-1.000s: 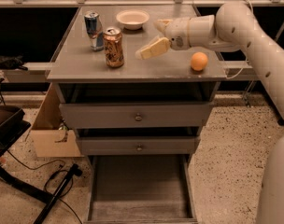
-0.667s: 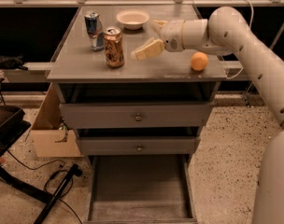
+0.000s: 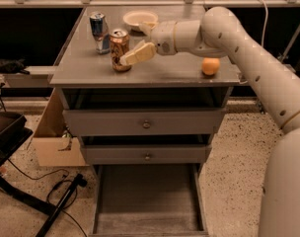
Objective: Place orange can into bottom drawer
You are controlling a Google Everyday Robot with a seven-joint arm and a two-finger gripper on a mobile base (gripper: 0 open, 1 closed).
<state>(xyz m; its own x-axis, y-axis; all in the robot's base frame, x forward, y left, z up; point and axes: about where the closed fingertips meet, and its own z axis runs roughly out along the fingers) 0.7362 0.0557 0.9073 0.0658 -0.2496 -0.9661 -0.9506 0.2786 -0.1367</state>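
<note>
End effector: the end effector [image 3: 140,41] hangs low over the table [image 3: 165,76], fingers spread and holding nothing. The near finger [image 3: 137,54] reaches in front of the can; I cannot tell if it touches.
Change: over the last second the end effector has slid left across the table, from well right of the can to right up against it.
Orange can: the orange can [image 3: 119,49] stands upright near the front left of the table, not yet held.
Neighbours: a slim blue can [image 3: 97,31] stands just behind and to the left, a bowl [image 3: 139,18] behind the arm, an orange ball [image 3: 210,66] well off to the right.
Bottom drawer: the bottom drawer [image 3: 147,201] is pulled out at floor level, with nothing in it.
Meaning: the approach looks nearly finished. Judging by this, closing on the can comes next, then the carry down to the drawer.
</note>
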